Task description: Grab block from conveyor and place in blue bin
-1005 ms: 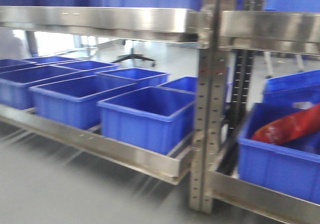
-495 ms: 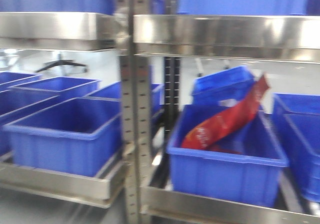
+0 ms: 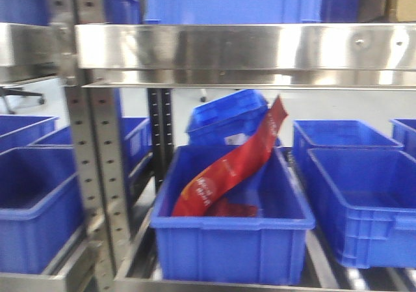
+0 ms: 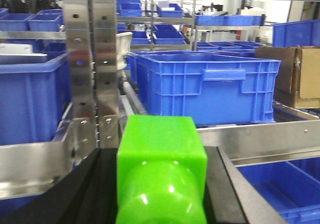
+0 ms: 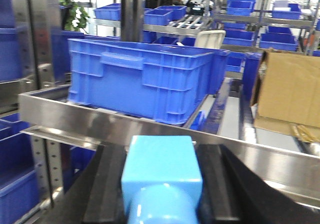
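Between left claw (image 4: 161, 159) fingers: one green block (image 4: 160, 134), clamped tight. One light-blue block (image 5: 161, 159) sits clamped in right claw (image 5: 161, 173). Front view: steel shelf (image 3: 247, 45); one blue bin (image 3: 227, 246) front centre, one red pouch (image 3: 227, 172) leaning inside. Two more bins (image 3: 364, 240) just right, one behind the other.

green block (image 4: 161, 154), pale blue block (image 5: 161, 171), blue bin (image 3: 227, 253)

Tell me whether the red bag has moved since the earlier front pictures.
No. The red bag still leans across its blue bin; bag, bin and steel post slid left in view together, so the camera moved.
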{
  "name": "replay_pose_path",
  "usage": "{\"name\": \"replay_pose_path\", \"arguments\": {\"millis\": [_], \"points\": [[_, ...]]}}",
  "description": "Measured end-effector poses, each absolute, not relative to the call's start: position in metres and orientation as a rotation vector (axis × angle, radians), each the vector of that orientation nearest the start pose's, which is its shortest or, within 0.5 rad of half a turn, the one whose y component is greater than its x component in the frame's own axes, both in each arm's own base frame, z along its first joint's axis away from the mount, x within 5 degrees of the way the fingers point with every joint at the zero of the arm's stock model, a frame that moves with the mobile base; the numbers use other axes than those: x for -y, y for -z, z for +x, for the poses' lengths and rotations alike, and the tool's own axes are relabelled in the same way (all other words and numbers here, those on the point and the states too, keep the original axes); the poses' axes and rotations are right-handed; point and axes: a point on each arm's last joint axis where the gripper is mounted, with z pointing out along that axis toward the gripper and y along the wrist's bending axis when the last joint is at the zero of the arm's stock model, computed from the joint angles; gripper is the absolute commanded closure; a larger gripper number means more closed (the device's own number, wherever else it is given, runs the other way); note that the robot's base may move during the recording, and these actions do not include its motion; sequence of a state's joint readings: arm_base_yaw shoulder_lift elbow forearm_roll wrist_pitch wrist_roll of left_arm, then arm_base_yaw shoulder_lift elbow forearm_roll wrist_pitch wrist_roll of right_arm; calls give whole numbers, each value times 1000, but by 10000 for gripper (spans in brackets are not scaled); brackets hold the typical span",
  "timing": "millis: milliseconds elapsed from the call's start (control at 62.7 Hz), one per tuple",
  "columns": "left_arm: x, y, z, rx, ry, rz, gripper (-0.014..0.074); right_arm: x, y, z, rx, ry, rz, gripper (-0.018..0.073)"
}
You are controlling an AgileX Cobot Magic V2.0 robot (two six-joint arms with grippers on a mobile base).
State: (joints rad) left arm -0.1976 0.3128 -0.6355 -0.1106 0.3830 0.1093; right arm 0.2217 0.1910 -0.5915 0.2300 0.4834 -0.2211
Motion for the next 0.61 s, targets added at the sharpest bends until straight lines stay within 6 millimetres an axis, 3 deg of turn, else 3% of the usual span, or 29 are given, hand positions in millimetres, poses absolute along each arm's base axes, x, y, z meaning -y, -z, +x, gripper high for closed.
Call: {"name": "replay_pose_path", "arguments": {"millis": [606], "points": [[15,-369,53,-1533,183,190,707,-16,-353,29,-1538,-244,-269,727]]}}
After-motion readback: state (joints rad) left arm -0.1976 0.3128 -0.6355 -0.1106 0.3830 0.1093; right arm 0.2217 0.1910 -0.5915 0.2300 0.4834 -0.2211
